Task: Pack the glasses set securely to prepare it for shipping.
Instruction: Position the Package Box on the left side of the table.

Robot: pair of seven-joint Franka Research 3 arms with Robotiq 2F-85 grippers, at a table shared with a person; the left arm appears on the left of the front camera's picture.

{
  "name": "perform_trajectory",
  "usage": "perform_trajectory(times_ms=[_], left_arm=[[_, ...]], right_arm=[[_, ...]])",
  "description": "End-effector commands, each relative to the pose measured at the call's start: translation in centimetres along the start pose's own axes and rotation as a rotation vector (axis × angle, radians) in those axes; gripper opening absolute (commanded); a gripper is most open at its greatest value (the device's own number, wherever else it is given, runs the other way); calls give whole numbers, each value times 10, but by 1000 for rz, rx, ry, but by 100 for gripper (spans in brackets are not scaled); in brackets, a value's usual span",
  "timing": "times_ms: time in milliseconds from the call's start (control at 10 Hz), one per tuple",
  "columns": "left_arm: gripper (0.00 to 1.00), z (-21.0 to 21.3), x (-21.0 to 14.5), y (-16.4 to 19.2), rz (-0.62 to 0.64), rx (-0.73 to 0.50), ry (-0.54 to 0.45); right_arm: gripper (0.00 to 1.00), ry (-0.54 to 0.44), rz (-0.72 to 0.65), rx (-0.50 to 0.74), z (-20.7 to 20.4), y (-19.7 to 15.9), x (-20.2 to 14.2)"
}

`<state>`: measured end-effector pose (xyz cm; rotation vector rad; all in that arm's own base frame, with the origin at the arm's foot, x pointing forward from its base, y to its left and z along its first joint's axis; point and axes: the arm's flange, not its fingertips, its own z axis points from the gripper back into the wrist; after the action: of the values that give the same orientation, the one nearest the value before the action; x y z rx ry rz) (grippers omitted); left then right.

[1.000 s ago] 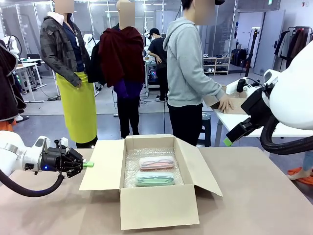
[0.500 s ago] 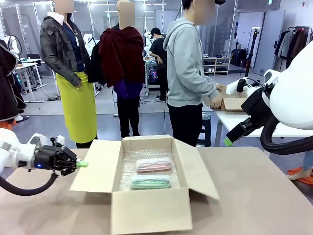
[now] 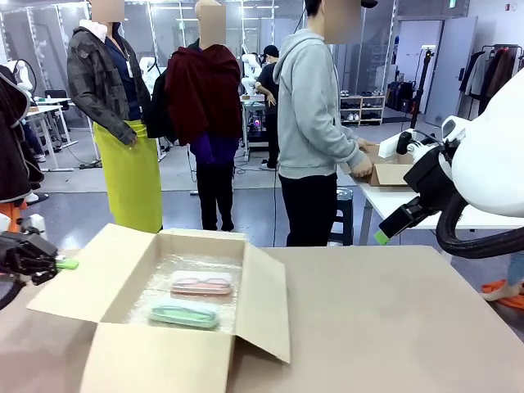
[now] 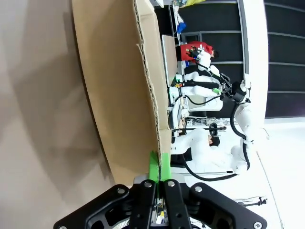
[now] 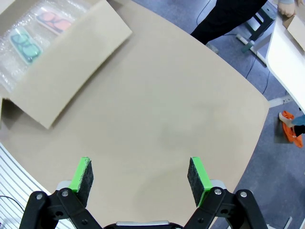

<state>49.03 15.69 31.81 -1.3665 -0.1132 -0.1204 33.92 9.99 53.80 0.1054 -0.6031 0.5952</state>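
two glasses cases are lying inside the open cardboard box (image 3: pixel 155 360), side by side on the bubble wrap (image 3: pixel 176 288) lining its floor: the pink case (image 3: pixel 201 286) toward the far wall, the green case (image 3: pixel 183 314) nearer us. we are pinching the box's left flap (image 3: pixel 78 274) with our left gripper (image 4: pixel 158 168), its green pads pressed together on the cardboard edge. our right gripper (image 5: pixel 139 176) is hanging above the bare table (image 3: pixel 393 319), well apart from the box, jaws standing wide with nothing between them. a person (image 3: pixel 315 123) is facing another table beyond ours. we are judging the risks as these: the thin flap could tear or slip free of the pads, and any jerk on the box could send the loose cases sliding, since nothing is covering them yet.
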Motion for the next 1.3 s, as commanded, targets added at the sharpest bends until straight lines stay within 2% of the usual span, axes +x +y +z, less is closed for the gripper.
perform_trajectory(times_ms=[0,300,700,900,1200], left_arm=[[1,41,-2,11,-50,-8,9],[1,123,-20,28,-77,28,-52],[1,204,-25,40,-40,23,-98],[1,217,-24,44,-27,35,-129],[1,212,-33,48,-40,69,-116]], right_arm=[[100,11,-18,-9,0,4,0],[100,11,-18,-9,0,4,0],[100,11,-18,-9,0,4,0],[100,11,-18,-9,0,4,0],[100,11,-18,-9,0,4,0]])
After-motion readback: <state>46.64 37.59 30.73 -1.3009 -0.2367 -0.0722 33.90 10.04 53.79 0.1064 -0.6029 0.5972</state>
